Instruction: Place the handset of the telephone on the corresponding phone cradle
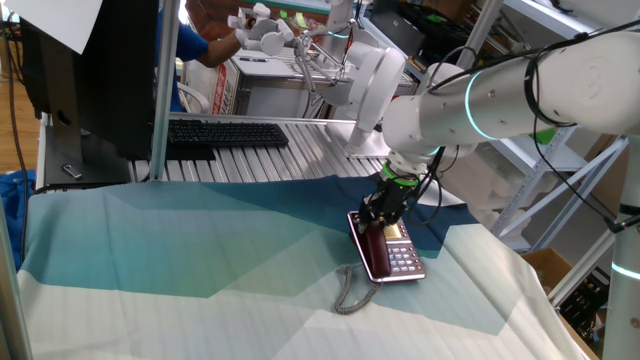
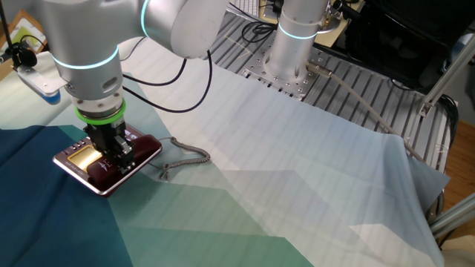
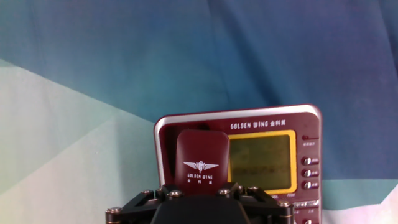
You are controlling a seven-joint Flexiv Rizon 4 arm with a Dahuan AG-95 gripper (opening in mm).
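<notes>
Handset: the handset (image 3: 201, 160) lies along the left side of the telephone (image 3: 261, 158), in what I judge to be its cradle, its rounded end pointing away from my camera beside the yellowish display (image 3: 259, 163).
End effector: my end effector (image 2: 113, 157) is low over the handset's middle; I cannot tell whether my fingers pinch it or have let go, since the hand view shows only the housing above them.
Why so: I come straight down so the bar lines up with the cradle's long side.
Cord: the grey coiled cord (image 2: 184, 158) trails loose on the cloth from the phone's near end, slack, so it should not tug.
Desk: the phone sits on the blue and pale cloth (image 1: 200, 250) covering the desk, away from the cloth's edges.
Open room: bare cloth all round; the black keyboard (image 1: 226, 133) is well apart, so lifting straight up looks unobstructed.
</notes>
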